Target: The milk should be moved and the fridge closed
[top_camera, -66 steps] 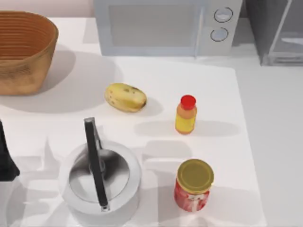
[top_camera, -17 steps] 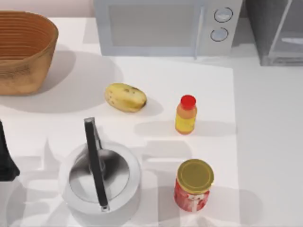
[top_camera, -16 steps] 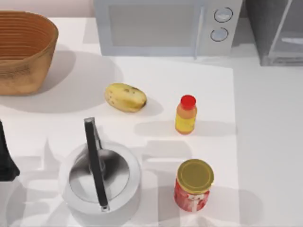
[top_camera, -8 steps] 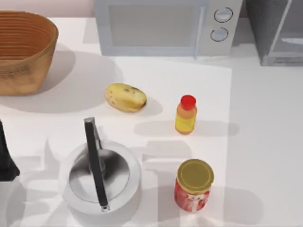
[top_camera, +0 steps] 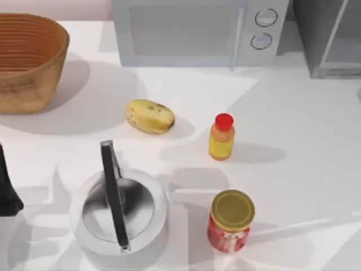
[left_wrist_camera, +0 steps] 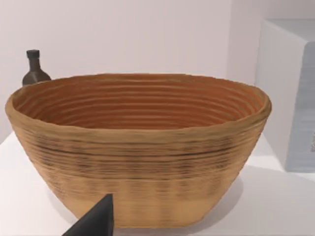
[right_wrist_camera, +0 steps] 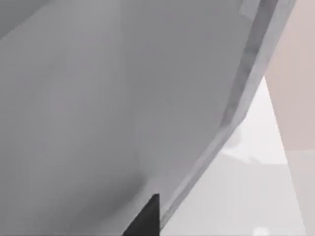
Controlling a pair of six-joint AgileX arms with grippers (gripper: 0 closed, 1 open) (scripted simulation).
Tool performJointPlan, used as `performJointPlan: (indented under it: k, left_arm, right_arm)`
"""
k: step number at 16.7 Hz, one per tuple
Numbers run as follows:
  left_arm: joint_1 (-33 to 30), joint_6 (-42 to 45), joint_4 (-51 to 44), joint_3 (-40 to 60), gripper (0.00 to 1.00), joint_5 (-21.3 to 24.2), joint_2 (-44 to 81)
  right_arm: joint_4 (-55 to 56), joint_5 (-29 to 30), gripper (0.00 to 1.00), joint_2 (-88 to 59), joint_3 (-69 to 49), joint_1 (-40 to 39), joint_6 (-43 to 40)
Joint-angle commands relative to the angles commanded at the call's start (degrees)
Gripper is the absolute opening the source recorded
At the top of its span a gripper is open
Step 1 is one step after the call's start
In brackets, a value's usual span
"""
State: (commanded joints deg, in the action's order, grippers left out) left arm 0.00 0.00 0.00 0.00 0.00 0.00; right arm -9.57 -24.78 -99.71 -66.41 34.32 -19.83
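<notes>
The left arm (top_camera: 7, 189) is seen parked at the table's left edge; in the left wrist view one dark fingertip (left_wrist_camera: 96, 222) is seen before the wicker basket (left_wrist_camera: 138, 147), and whether the fingers are apart or together cannot be told. In the right wrist view a dark fingertip (right_wrist_camera: 147, 219) is seen close against the grey fridge (right_wrist_camera: 123, 98) panel; contact and finger spacing cannot be told. From near to far on the table (top_camera: 316, 169) are found the red jar (top_camera: 230, 221) and kettle (top_camera: 119, 213), then the yellow bottle (top_camera: 221, 137) and potato (top_camera: 149, 116), then the microwave (top_camera: 197, 31). The fridge is located at the far right corner.
</notes>
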Motion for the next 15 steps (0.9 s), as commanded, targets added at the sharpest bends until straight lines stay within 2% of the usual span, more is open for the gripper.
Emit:
performJointPlan:
  k: [4,7,10,15]
  left_arm:
    - [0.0,0.0,0.0,0.0,1.00,0.0,0.0]
    - [0.0,0.0,0.0,0.0,1.00,0.0,0.0]
    - [0.0,0.0,0.0,0.0,1.00,0.0,0.0]
    - [0.0,0.0,0.0,0.0,1.00,0.0,0.0]
  right_arm:
    - [6.9,12.8,1.00,4.9,4.4,-19.0,10.4]
    - [10.5,20.4,1.00,7.5,7.8,-28.7,16.4]
    - [12.0,24.3,1.00,8.3,9.8,-32.9,19.5]
    - [11.8,24.7,1.00,7.8,10.1,-32.2,19.4]
